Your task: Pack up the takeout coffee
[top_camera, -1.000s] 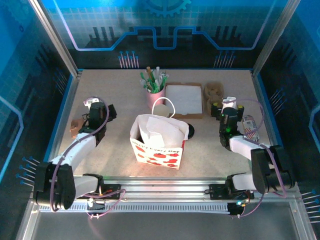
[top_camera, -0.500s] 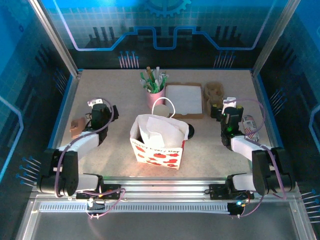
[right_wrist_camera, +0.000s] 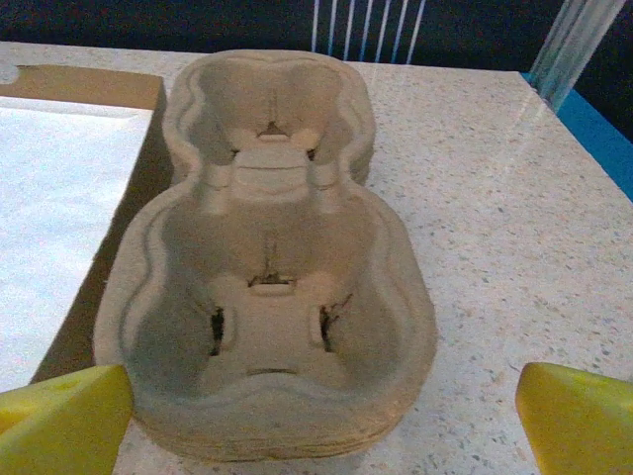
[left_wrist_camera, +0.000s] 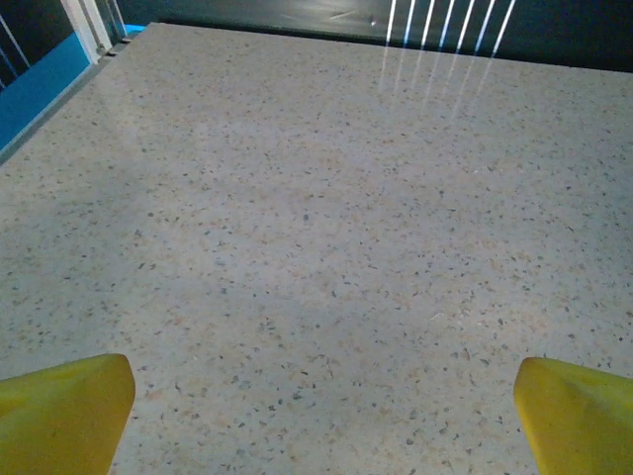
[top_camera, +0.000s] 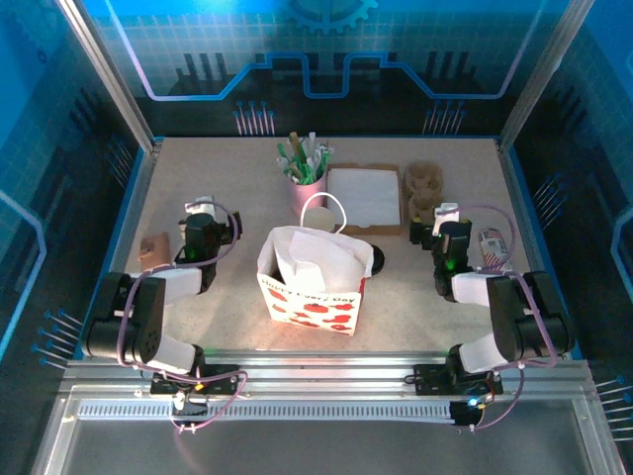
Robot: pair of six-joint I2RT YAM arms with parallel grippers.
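Observation:
The takeout coffee is hidden or out of view. A white paper bag [top_camera: 311, 285] with red strawberry print stands open mid-table, and something white that I cannot identify shows in its mouth. My left gripper [top_camera: 203, 210] [left_wrist_camera: 321, 426] is left of the bag, open over bare speckled table, with nothing between its yellow fingertips [left_wrist_camera: 64, 411]. My right gripper [top_camera: 447, 215] [right_wrist_camera: 321, 426] is right of the bag, open and empty. It faces a stack of brown pulp cup carriers [right_wrist_camera: 267, 287] [top_camera: 423, 188].
A pink cup of green-and-white sticks [top_camera: 307, 178] stands behind the bag. A brown tray of white napkins [top_camera: 364, 198] lies beside it. A black lid [top_camera: 380, 259] sits at the bag's right. A small brown object [top_camera: 153, 249] lies far left, a printed packet [top_camera: 493, 247] far right.
Both arms have come down a little. The left gripper has drifted slightly right and nearer, the right one slightly left. Both have stayed open.

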